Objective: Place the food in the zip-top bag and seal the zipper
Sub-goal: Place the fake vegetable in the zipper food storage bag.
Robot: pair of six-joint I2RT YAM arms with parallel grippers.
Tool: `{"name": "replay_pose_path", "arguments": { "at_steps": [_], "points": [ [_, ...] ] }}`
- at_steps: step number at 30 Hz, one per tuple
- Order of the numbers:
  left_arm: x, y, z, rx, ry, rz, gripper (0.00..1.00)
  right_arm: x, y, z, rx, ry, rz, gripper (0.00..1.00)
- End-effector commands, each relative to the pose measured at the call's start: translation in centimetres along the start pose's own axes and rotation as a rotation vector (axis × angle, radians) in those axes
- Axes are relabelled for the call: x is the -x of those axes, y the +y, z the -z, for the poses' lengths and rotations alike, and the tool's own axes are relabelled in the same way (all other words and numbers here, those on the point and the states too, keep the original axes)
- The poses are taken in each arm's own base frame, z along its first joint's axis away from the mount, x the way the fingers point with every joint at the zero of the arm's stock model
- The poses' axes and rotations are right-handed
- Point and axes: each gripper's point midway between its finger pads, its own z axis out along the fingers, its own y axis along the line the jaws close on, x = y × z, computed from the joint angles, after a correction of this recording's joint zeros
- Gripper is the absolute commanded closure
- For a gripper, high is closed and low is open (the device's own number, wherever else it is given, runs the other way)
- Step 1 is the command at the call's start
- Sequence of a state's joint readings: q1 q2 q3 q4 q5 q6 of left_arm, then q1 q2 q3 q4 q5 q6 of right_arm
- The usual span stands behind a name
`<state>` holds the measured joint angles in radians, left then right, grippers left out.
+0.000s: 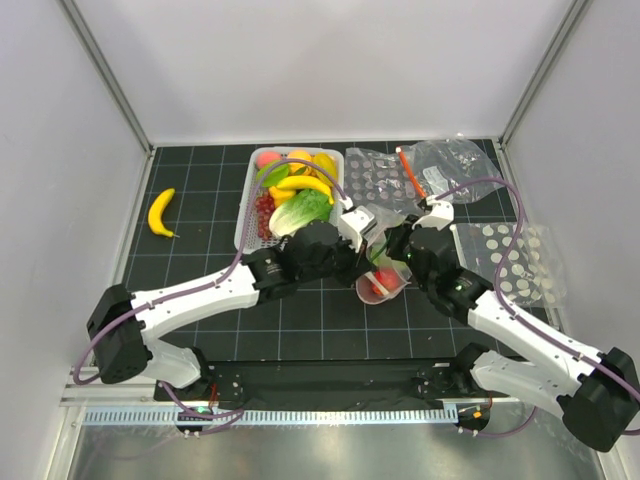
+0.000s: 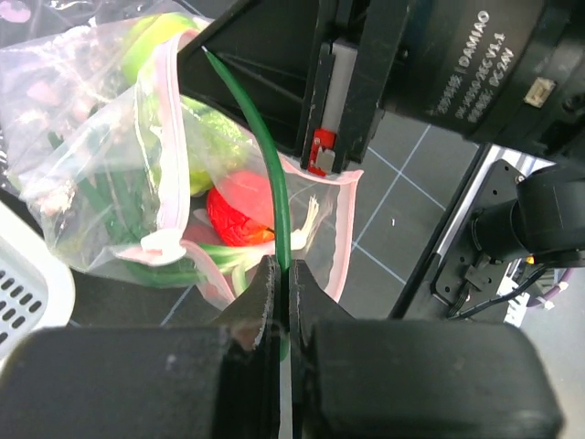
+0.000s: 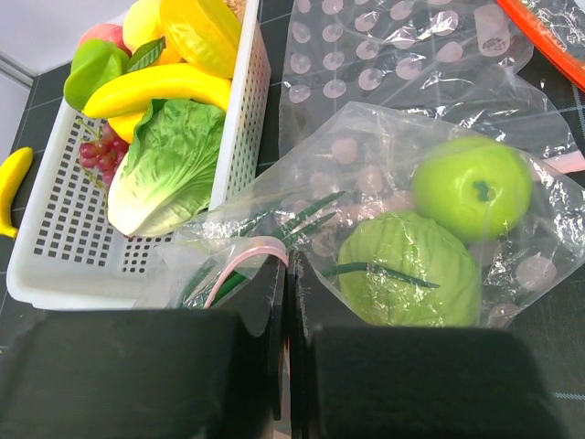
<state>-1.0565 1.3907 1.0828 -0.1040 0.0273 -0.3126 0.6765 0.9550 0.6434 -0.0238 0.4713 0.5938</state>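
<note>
The zip-top bag (image 1: 384, 282) hangs open between my two grippers in the middle of the table. In the left wrist view its pale pink zipper (image 2: 166, 146) rims the mouth, and a red piece (image 2: 239, 212) and green pieces lie inside. My left gripper (image 2: 285, 274) is shut on a thin green stalk (image 2: 272, 174) that reaches into the bag. My right gripper (image 3: 291, 265) is shut on the bag's pink mouth edge (image 3: 245, 257). A green apple (image 3: 471, 187) and a cabbage (image 3: 409, 270) show through the bag. More food fills the basket: banana (image 3: 155, 87), lettuce (image 3: 169, 165).
The white mesh basket (image 1: 248, 215) stands left of the bag. A loose banana (image 1: 161, 212) lies at far left. A clear bag with an orange-red strip (image 1: 407, 170) and dotted plastic sheets (image 1: 510, 262) lie at back right. The two arms nearly touch.
</note>
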Motion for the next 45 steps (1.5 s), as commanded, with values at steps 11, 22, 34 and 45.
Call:
{"name": "replay_pose_path", "arguments": {
  "at_steps": [11,22,34,45],
  "points": [
    [-0.8,2.5,-1.5,0.175,0.163,-0.036,1.0,4.8,-0.9,2.0,-0.052,-0.148,-0.023,0.99],
    [-2.5,5.4,-2.1,0.345,0.269,-0.036,1.0,4.9,0.0,2.0,-0.002,-0.139,-0.018,0.99],
    [-2.2,3.8,-2.6,0.264,0.267,0.032,1.0,4.4,4.9,3.4,0.187,-0.134,-0.006,0.99],
    [2.2,3.3,-0.8,0.195,0.124,0.183,1.0,6.6,8.8,7.7,0.325,-0.227,-0.043,0.99]
  ]
}}
